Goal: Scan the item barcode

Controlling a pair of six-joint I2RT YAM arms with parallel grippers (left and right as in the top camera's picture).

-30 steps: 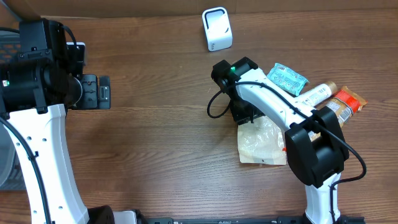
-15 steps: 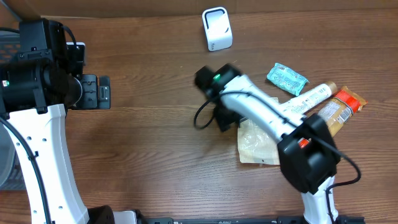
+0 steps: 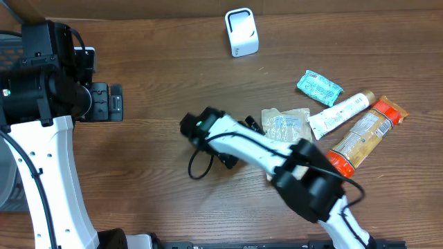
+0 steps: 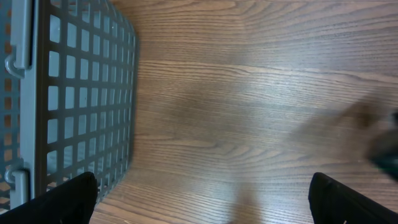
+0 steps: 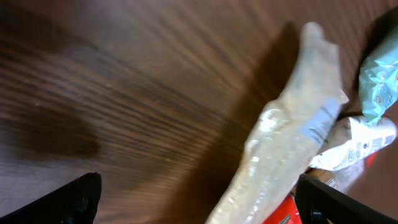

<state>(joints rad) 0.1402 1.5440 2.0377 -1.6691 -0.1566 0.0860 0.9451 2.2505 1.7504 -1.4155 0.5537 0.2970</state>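
- Two grippers spread wide, both empty: right gripper (image 5: 202, 202), left gripper (image 4: 208, 199) by basket (image 4: 74, 93).
- Clear pouch (image 3: 286, 124) lies loose near right gripper, label up.
- Grip pouch by an edge, keep barcode uncovered, face it twd scanner (image 3: 241, 32) at far side.

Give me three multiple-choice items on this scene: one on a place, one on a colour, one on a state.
1. Where is the white scanner in the overhead view?
A. top centre
B. bottom left
C. bottom right

2. What colour is the small packet beside the white tube?
A. red
B. teal
C. black

3. How is the right gripper?
A. shut on the scanner
B. shut on the tube
C. open, holding nothing

Key: 1 A, it stands alone near the top edge; 2 B, its wrapper is teal; 3 C, its fingers stand wide apart with nothing gripped.
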